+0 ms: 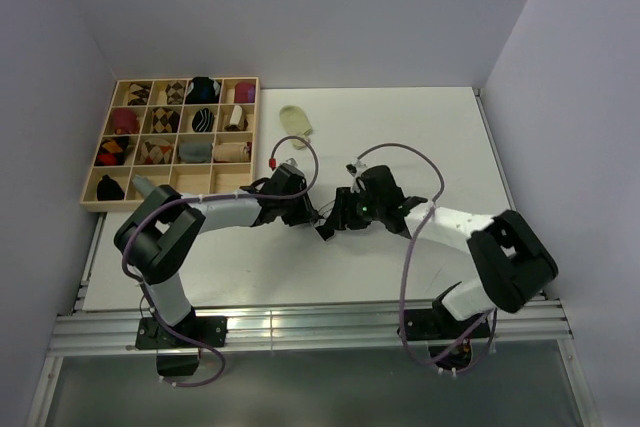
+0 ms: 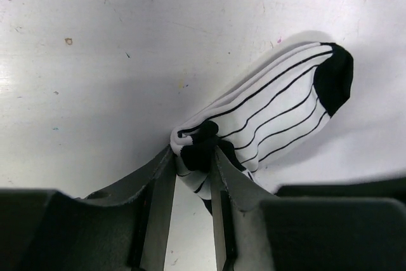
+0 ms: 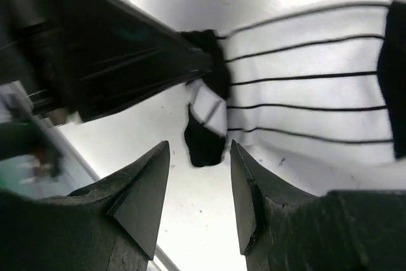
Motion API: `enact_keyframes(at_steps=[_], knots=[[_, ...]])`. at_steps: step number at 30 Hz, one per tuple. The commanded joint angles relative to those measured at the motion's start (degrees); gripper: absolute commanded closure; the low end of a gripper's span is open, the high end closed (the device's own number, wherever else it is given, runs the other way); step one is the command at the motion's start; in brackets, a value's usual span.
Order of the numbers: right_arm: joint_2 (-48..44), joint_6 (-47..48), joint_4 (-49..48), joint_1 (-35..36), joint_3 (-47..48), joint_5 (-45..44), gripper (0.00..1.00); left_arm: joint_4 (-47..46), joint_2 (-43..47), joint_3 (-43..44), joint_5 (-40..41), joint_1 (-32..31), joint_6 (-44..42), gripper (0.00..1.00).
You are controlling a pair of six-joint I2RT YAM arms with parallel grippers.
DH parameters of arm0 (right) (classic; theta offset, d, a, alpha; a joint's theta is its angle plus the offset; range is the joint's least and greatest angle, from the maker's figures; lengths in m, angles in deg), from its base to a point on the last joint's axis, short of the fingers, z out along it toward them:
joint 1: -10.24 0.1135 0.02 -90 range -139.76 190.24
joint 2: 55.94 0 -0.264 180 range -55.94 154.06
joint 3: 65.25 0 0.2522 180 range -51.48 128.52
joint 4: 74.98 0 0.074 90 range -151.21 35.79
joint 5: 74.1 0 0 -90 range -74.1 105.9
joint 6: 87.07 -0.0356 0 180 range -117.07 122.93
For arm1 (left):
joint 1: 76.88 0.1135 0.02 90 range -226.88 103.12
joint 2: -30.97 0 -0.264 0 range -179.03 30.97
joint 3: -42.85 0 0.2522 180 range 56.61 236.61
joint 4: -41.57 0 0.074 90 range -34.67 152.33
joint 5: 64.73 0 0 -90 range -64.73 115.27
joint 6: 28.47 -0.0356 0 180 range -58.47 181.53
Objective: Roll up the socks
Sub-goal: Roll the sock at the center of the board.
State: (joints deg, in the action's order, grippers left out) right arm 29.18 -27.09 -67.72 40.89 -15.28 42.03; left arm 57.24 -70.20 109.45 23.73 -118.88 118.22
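Observation:
The white sock with thin black stripes [image 2: 279,103] lies on the white table, its black toe pointing away from my left gripper. My left gripper [image 2: 193,153] is shut on the sock's bunched black end. In the right wrist view the striped sock [image 3: 304,93] lies ahead, and its black end hangs just in front of my right gripper [image 3: 200,157], which is open and empty. In the top view the two grippers, left [image 1: 305,212] and right [image 1: 335,215], meet at the table's middle and hide most of this sock. The pale yellow-green sock [image 1: 296,122] lies flat farther back.
A wooden compartment tray [image 1: 93,197] with several rolled socks stands at the back left. Purple cables loop over both arms. The table's near edge has a metal rail [image 1: 300,332].

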Motion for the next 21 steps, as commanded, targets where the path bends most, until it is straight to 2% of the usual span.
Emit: enact_keyframes(at_steps=[1,5,7,21], knots=[[-7.58,8.92,9.22,6.51,3.6,-20.63,0.49,8.64,-2.72,-0.02,3.39,-0.71,-3.77,0.66],[-9.45,11.82,7.12,14.07,3.87,-29.96,0.49,8.2,-2.81,0.16,2.6,-0.98,-3.69,0.66],[-8.66,13.32,4.68,16.8,3.61,-30.96,0.5,8.02,-2.81,0.16,2.16,-1.07,-3.69,0.66],[0.22,14.55,-0.61,19.88,4.22,-34.66,0.51,7.58,-1.93,0.16,2.07,-1.24,-3.69,0.67]])
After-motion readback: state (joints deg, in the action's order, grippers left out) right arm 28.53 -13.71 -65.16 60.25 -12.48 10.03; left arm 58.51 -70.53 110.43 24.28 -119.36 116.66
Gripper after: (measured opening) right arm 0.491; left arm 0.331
